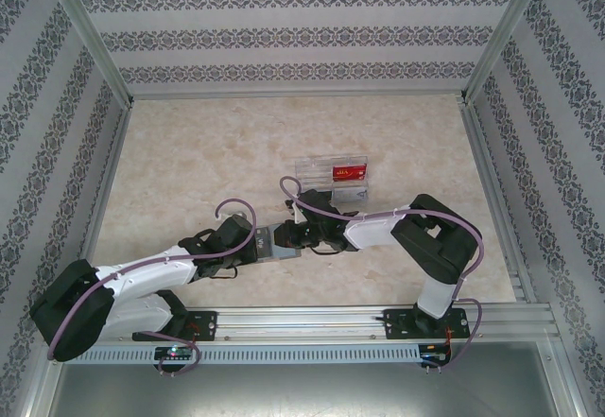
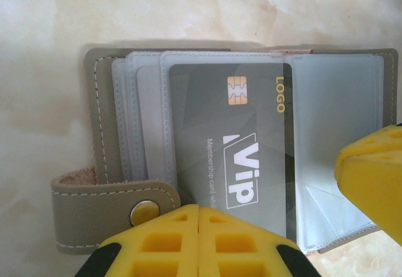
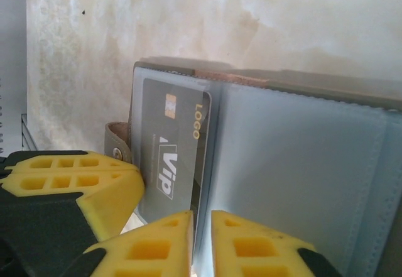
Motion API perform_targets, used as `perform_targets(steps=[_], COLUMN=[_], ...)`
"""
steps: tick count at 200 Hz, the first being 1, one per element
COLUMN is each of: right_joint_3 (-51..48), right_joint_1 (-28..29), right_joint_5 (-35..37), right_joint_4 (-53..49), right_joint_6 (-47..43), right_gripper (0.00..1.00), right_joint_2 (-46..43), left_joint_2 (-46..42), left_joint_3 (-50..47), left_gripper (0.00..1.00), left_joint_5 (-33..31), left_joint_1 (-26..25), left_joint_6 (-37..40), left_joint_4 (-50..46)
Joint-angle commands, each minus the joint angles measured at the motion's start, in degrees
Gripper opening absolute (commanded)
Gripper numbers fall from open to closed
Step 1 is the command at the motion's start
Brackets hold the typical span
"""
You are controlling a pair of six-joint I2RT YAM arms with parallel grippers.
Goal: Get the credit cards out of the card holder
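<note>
The grey card holder (image 2: 100, 132) lies open on the table, its clear sleeves fanned out. A dark credit card (image 2: 226, 139) marked "Vip" sits in one sleeve, and the right wrist view shows it too (image 3: 173, 145). My left gripper (image 2: 200, 209) is shut, its tips on the holder's near edge beside the snap strap (image 2: 113, 195). My right gripper (image 3: 201, 217) stands narrowly open astride a sleeve edge right of the dark card. One yellow finger (image 2: 370, 176) of it reaches in over the right sleeve. From above, both grippers meet at the holder (image 1: 276, 247).
A clear acrylic tray (image 1: 317, 166) stands beyond the grippers with a red card (image 1: 346, 168) in it and a light grey card (image 1: 352, 191) at its front. Patterned walls and metal posts enclose the marble-look table (image 1: 189, 162).
</note>
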Motion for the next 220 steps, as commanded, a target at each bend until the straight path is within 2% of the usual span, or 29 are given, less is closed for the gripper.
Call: perform_targets(steps=[1, 134, 220], right_joint_3=[1.8, 4.8, 5.9], right_joint_1=[0.8, 1.9, 2.4], right_joint_5=[-1.0, -0.1, -2.1], right_joint_4=[0.5, -3.6, -2.6], right_joint_6=[-0.5, 0.2, 0.8], right_gripper=[0.22, 0.23, 0.21], right_joint_2=[-0.1, 3.8, 5.8], left_joint_2=[-0.1, 0.0, 1.2], left_joint_3=[-1.0, -1.2, -1.5], left_gripper=[0.07, 0.06, 0.05], left_joint_5=[-0.2, -0.5, 0.5], left_joint_1=[0.4, 0.4, 0.4], left_joint_6=[-0.9, -1.1, -1.2], left_joint_4=[-1.5, -1.9, -0.2])
